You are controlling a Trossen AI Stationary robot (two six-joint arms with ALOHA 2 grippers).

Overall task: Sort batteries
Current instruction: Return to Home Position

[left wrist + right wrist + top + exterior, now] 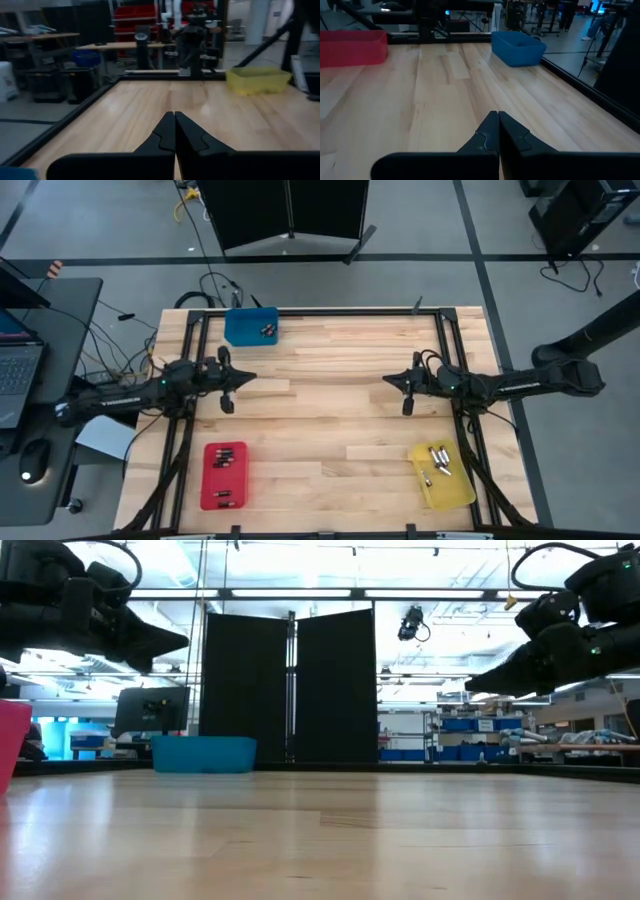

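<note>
The batteries lie sorted in three trays that stand on the wooden table. A few are in the blue tray (pixel 250 326) at the far left, some in the red tray (pixel 224 474) at the near left, and silvery ones (pixel 438 462) in the yellow tray (pixel 441 477) at the near right. My left gripper (pixel 251 377) hovers above the table's left side, shut and holding nothing, pointing level toward the middle. My right gripper (pixel 387 380) hovers over the right side, shut and holding nothing, facing the left one. Bare wood lies under both (pixel 174 114) (pixel 498 113).
A black frame (pixel 320 311) runs along the table's edges. Bare tabletop (pixel 320 410) lies between the two grippers. A desk with a laptop (pixel 20 370) stands off the left side, and black panels (pixel 288 685) stand beyond the far edge.
</note>
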